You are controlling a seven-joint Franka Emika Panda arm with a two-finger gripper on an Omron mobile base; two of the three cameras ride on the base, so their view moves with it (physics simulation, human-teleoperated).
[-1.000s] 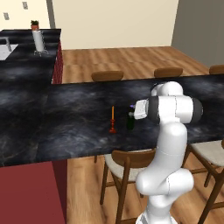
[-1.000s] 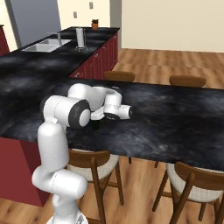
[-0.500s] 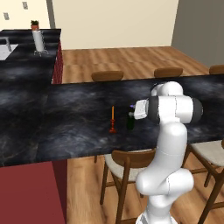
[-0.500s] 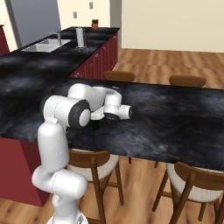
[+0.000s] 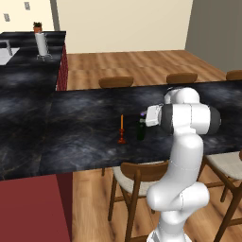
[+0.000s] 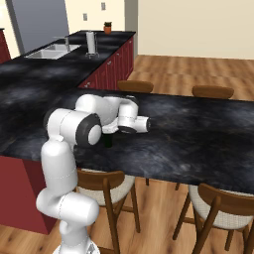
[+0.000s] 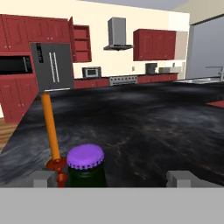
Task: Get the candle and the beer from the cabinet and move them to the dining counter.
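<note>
Dining surface point(image 5: 85, 137): long black marble-look slab with faint veins, running across the left base view in front of the arm; wooden chairs point(image 5: 137, 182) are tucked along its near and far edges.
Cabinet point(image 7: 81, 43): dark red cupboard on the far wall in the hand view, one door swung open and red shelves showing, beside the grey fridge point(image 7: 52, 65).
Arm: white, bent over the dining surface, with the hand level just above the slab.
Pincer point(image 7: 109, 177): open wide, holding nothing; the two finger tips stand far apart at the bottom of the hand view, with the bottle top between them, nearer the left tip.
Candle point(image 5: 122, 130): thin orange taper in a small dark red holder, upright on the dining surface, just beside the bottle.
Beer point(image 5: 141, 128): dark bottle with a purple cap point(image 7: 85, 156), upright on the dining surface, between the candle and the hand.
</note>
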